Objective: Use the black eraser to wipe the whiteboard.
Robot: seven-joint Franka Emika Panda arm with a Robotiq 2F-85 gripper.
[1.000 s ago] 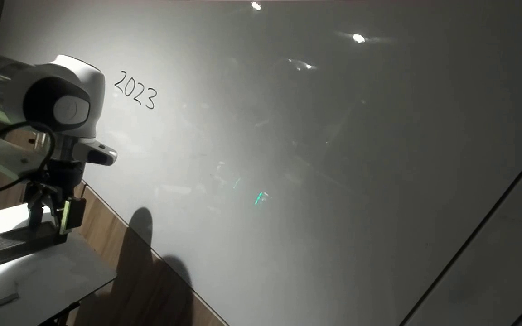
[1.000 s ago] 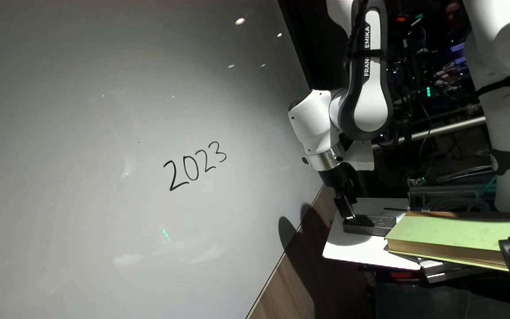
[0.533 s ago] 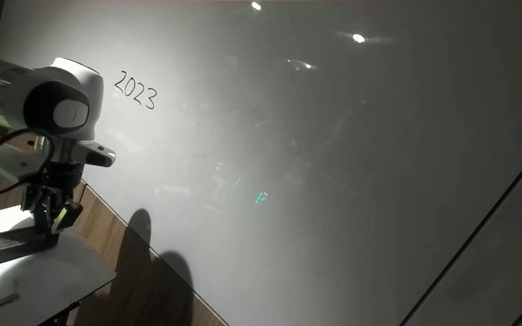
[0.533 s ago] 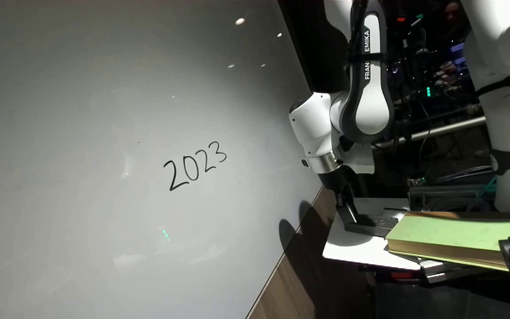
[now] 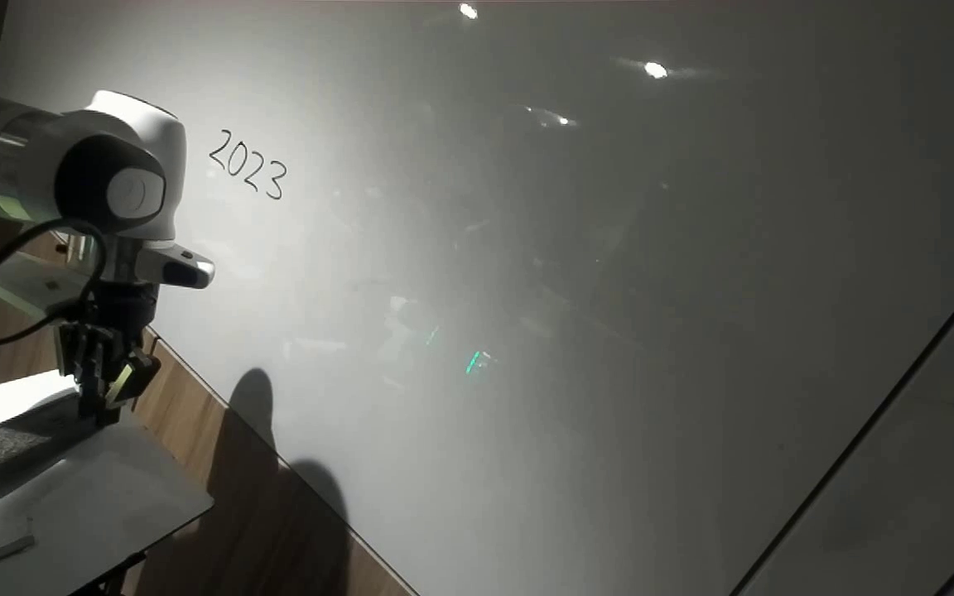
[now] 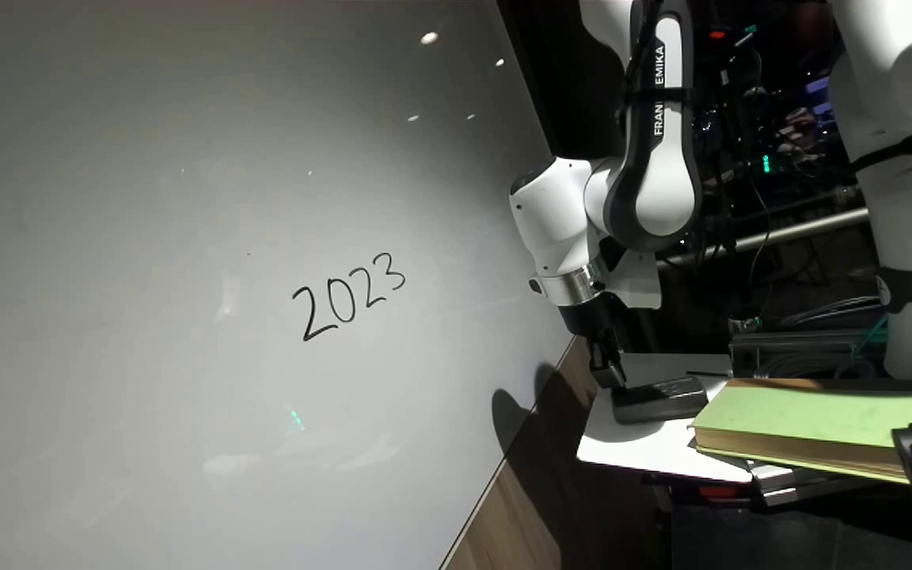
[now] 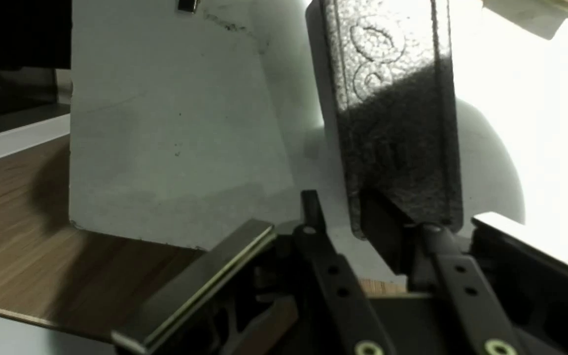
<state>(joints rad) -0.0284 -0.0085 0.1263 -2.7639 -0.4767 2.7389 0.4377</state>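
"2023" (image 6: 351,299) stands on the whiteboard (image 6: 218,222) beyond the counter's edge (image 6: 642,451), "FRAN" (image 6: 659,120) and "EMIKA" (image 6: 659,65) on the arm (image 6: 666,186), a cut-off "FRAN" on a black band (image 6: 907,286).

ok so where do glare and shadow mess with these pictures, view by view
In both exterior views, small bright glare spots dot the whiteboard and two rounded shadows fall across its lower edge; in the wrist view, the table washes out to white right of the eraser, which is partly brightly lit, partly shadowed.
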